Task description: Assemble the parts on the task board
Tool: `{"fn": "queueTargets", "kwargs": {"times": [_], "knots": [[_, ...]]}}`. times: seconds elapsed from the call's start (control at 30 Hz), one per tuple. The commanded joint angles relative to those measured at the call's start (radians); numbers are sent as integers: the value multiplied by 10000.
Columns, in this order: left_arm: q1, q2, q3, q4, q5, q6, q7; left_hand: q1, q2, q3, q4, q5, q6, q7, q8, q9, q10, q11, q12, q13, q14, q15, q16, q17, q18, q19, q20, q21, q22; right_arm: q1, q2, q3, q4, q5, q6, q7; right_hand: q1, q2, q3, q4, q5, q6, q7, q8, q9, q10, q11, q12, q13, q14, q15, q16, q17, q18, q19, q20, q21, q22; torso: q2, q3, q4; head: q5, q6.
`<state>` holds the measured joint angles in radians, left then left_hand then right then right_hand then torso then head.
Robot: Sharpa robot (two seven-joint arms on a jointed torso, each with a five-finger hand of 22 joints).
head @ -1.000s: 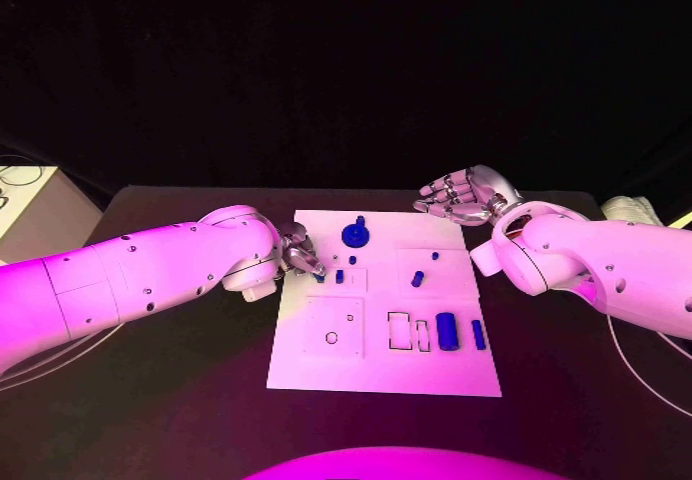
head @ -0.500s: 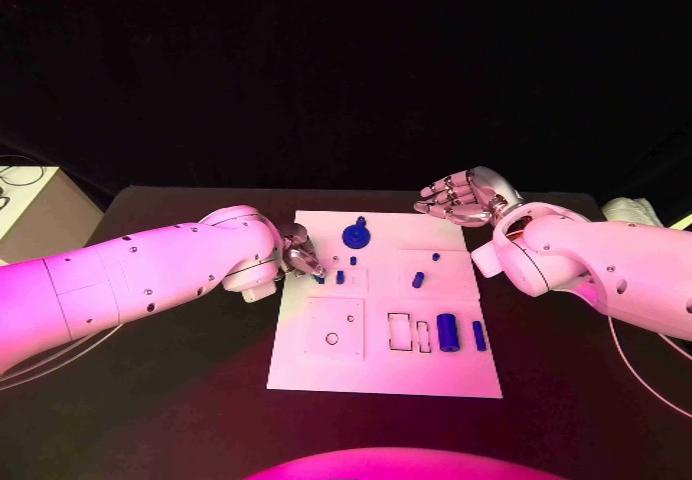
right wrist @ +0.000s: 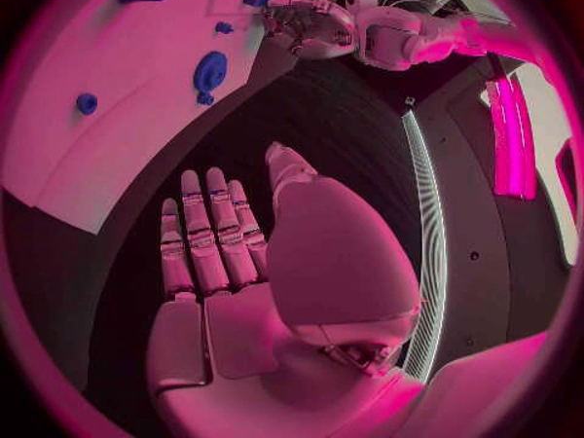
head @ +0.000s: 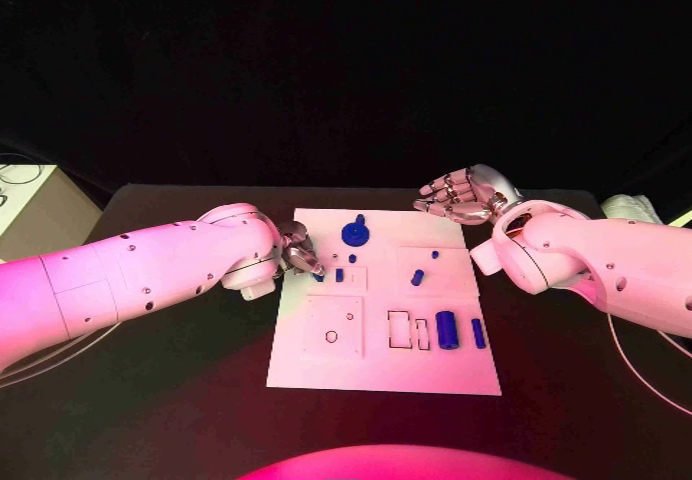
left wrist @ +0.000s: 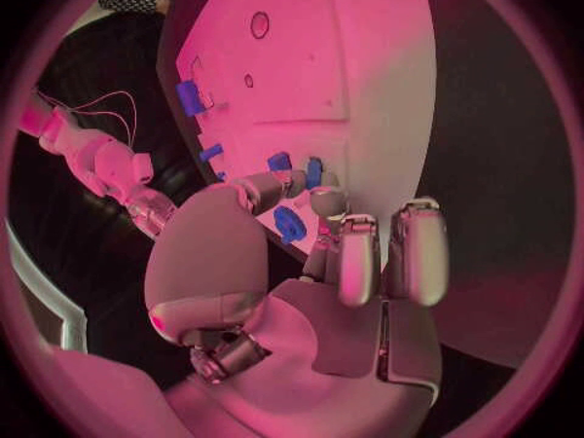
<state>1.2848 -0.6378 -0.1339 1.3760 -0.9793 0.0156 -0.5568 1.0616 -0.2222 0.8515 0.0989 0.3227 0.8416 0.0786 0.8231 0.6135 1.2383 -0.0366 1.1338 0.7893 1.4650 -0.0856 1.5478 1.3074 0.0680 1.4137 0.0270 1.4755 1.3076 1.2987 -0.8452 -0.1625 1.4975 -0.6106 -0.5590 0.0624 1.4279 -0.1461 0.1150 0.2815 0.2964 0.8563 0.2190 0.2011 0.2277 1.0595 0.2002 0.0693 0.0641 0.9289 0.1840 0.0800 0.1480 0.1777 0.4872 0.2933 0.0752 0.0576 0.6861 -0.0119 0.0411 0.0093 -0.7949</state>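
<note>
pinching small blue part, left hand

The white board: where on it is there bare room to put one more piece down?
The task board's near strip, below the slots and blue pieces, is bare. The far left part is crowded, with the left hand and the blue disc.

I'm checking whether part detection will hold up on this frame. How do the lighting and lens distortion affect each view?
Head view: magenta light washes the task board and both arms; the background is black, yet the blue parts stay distinct. Left wrist view: the fisheye bends the board's edges, and the left hand blocks the near parts. Right wrist view: the same pink cast, with the open right hand large in the middle.
</note>
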Motion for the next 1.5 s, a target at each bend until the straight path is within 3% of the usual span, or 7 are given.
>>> {"fn": "queueTargets", "kwargs": {"times": [0.03, 0.47, 1.03, 1.5], "knots": [[-84, -8, -73, 31, -59, 632, -305, -140, 47, 864, -829, 35, 631, -523, 70, 2104, 106, -50, 12, 31, 933, -72, 21, 2210, -169, 70, -26, 43, 468, -2, -4, 2, 3, -15, 154, 56, 20, 19, 68, -1, 47, 74, 373, -59, -16, 93, -7, -24, -2, -70, 8, -40, -9, -98, -93, 0, -39, -16, -2, 4, -1, 0, -35], [-83, 4, -72, 24, -63, 795, -313, -778, -228, 103, -430, -86, 792, -671, 12, 2101, 223, -153, -1, 16, 945, -158, 36, 2243, -177, 99, -107, 33, 494, -2, -4, 2, -8, -15, 160, 53, 11, 11, 70, 1, 48, 86, 370, -57, -16, 108, -10, -20, -1, -82, 10, -47, -19, -101, -97, 0, -41, -16, -5, 4, 9, 10, -57], [-80, 56, -71, -72, -61, 625, -306, -1004, -201, -198, -153, -159, 887, -699, -16, 2089, 237, -177, 9, 37, 947, -181, 40, 2251, -178, 103, -132, 23, 495, -2, -11, 2, 10, -15, 159, 53, 6, 10, 75, 2, 51, 96, 367, -55, -17, 121, -13, -17, 0, -87, 10, -49, -25, -102, -105, -1, -42, -17, 0, 3, 1, 6, -56], [-77, 161, -68, -239, -56, 451, -295, -1287, -97, -1304, 442, -250, 987, -693, -53, 2107, 199, -172, 9, 22, 944, -184, 34, 2244, -179, 110, -144, 3, 498, -2, -19, 2, 22, -15, 162, 62, -2, 10, 80, 5, 53, 109, 362, -52, -17, 138, -17, -13, 1, -94, 10, -53, -33, -104, -117, -1, -44, -19, -14, -1, 5, -22, -18]]}}
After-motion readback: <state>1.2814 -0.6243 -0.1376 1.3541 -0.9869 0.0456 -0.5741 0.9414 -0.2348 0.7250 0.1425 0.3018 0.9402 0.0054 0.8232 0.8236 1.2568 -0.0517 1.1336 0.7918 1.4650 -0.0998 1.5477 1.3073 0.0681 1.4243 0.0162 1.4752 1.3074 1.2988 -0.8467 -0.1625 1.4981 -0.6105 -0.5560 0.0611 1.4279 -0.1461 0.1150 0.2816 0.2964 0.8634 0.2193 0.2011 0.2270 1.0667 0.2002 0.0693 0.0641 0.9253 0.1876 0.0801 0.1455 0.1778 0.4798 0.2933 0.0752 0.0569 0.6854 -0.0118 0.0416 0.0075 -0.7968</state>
